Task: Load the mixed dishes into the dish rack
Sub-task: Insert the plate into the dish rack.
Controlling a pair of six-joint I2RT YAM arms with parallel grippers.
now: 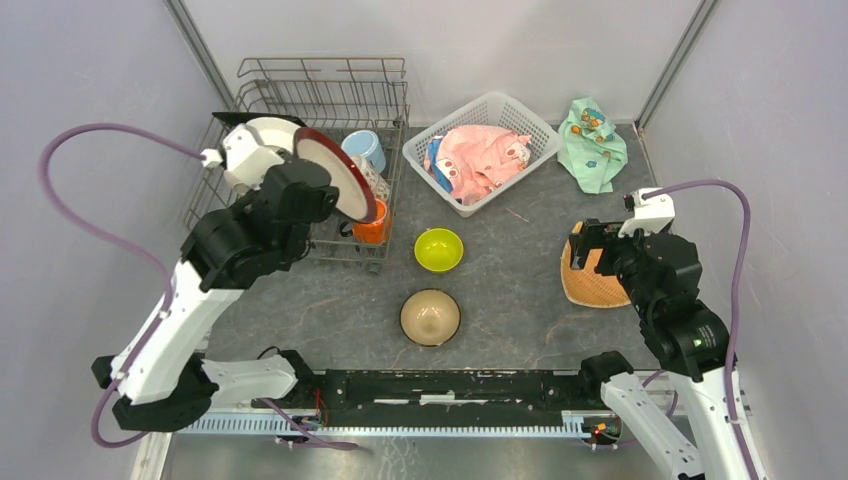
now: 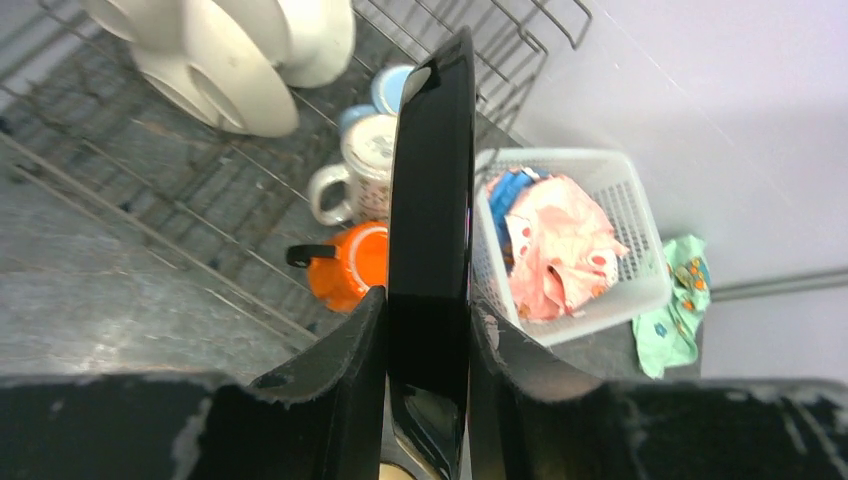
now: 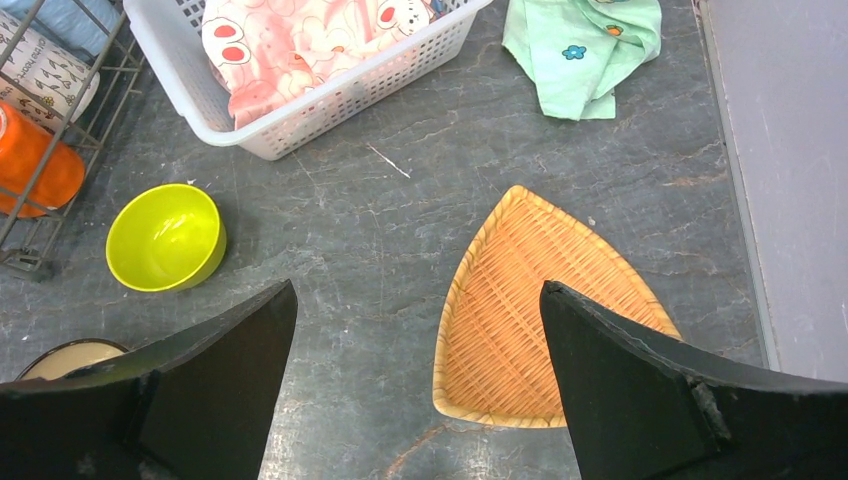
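At the upper left, the dish rack (image 1: 322,78) carries leaning white bowls. Just right of them, the left gripper (image 2: 428,335) is clamped on the red-rimmed plate (image 1: 338,176). It holds the plate on its edge above the rack, probably so that it can slide down into a slot. Below it, at the rack's right side, sit the light-blue mug (image 1: 364,148), the white patterned mug (image 2: 370,165) and the orange mug (image 1: 372,226). In the centre, the lime-green bowl (image 1: 439,249) and the tan bowl (image 1: 430,317) wait mouth-up on the table (image 1: 520,290). At the right, the right gripper (image 3: 420,385) hovers with its fingers wide apart over a woven tray (image 3: 540,320), it seems to be waiting there.
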